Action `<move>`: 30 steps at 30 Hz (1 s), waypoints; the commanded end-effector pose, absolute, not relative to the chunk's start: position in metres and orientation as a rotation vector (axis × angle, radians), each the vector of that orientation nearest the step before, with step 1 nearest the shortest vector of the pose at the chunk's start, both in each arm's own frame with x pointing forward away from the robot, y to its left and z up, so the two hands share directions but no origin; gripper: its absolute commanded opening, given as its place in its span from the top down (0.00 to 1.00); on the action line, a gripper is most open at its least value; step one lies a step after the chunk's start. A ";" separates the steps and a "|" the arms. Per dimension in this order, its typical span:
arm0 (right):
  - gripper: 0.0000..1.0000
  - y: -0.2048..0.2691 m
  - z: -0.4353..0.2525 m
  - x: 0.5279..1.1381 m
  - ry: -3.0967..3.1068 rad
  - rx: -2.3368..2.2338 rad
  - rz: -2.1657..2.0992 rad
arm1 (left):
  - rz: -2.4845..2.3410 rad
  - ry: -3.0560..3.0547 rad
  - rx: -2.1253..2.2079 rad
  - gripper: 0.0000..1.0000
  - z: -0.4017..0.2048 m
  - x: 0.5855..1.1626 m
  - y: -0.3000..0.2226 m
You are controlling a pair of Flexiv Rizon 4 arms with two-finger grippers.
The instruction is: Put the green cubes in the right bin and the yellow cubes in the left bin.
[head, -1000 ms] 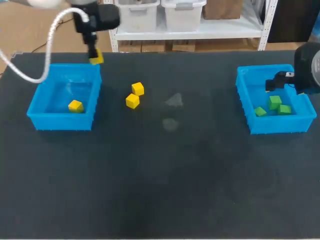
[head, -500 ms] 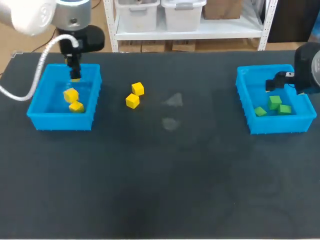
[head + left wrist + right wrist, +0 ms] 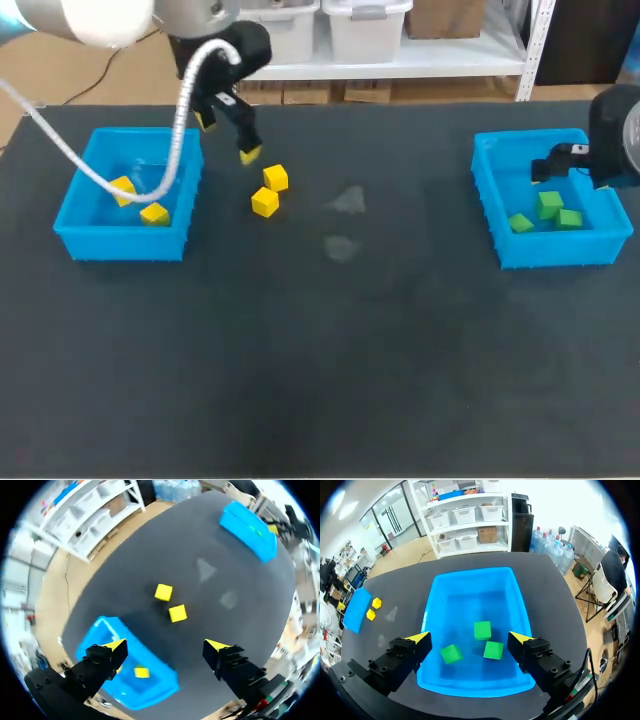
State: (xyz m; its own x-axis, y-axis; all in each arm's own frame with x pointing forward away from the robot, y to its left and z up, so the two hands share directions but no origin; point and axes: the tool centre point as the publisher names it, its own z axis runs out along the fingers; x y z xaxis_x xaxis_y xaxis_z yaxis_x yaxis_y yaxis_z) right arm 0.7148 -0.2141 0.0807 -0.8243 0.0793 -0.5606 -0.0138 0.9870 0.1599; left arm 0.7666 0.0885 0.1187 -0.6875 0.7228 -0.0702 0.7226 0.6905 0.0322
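Two yellow cubes (image 3: 275, 178) (image 3: 265, 202) lie on the dark table right of the left blue bin (image 3: 120, 245). Two more yellow cubes (image 3: 122, 188) (image 3: 154, 213) rest inside that bin. My left gripper (image 3: 228, 138) hangs open and empty above the table, just right of the bin's far corner. In the left wrist view the gripper (image 3: 166, 645) looks down on both loose cubes (image 3: 163, 592) (image 3: 177, 613). Three green cubes (image 3: 482, 630) (image 3: 451, 653) (image 3: 493, 650) lie in the right bin (image 3: 470, 575). My right gripper (image 3: 470, 637) is open above them.
The right bin (image 3: 555, 250) stands near the table's right edge, and my right arm (image 3: 615, 135) is over its far right corner. Two faint pale smudges (image 3: 347, 202) mark the table's middle.
My left gripper opened and dropped its yellow cube into the left bin. It then swung right, out from over the bin towards the two loose cubes. The right arm kept still.
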 end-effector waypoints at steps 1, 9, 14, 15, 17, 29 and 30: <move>0.00 -0.214 0.078 0.712 2.479 0.054 0.205 | -0.081 2.937 1.052 0.00 0.097 0.776 0.067; 0.00 -0.214 0.078 0.712 2.479 0.054 0.205 | -0.121 2.985 0.832 0.00 0.055 0.768 0.036; 0.00 -0.214 0.078 0.712 2.479 0.054 0.205 | -0.064 3.015 0.812 0.00 0.037 0.771 0.036; 0.00 -0.214 0.078 0.712 2.479 0.054 0.205 | -0.051 3.019 0.812 0.00 0.034 0.771 0.036; 0.00 -0.214 0.078 0.712 2.479 0.054 0.205 | -0.026 3.023 0.802 0.00 0.029 0.772 0.036; 0.00 -0.214 0.078 0.712 2.479 0.054 0.205 | 0.068 3.065 0.748 0.00 -0.005 0.778 0.048; 0.00 -0.214 0.078 0.712 2.479 0.054 0.205 | 0.068 3.066 0.748 0.00 -0.006 0.778 0.048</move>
